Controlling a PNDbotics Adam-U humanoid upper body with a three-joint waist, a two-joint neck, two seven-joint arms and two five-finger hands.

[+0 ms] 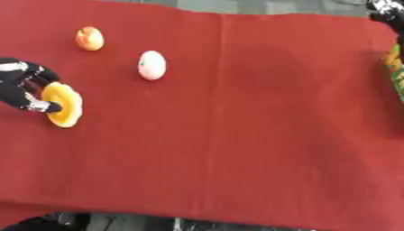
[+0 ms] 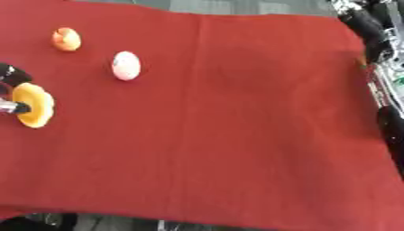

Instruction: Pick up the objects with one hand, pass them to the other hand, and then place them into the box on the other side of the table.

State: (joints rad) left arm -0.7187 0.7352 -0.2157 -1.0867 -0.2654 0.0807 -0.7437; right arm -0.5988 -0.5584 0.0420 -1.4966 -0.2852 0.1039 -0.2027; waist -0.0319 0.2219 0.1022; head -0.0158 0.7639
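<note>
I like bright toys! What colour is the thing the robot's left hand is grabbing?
Yellow, with the left hand curled round it; clearest in the left eye view.

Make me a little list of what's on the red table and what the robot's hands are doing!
table: red cloth
left hand: at the left edge, fingers curled round the yellow thing
orange fruit: far left, lying free
white egg shape: right of the orange fruit, lying free
right hand: cannot be made out; only dark arm parts at the upper right
box: only a colourful edge at the right
</note>
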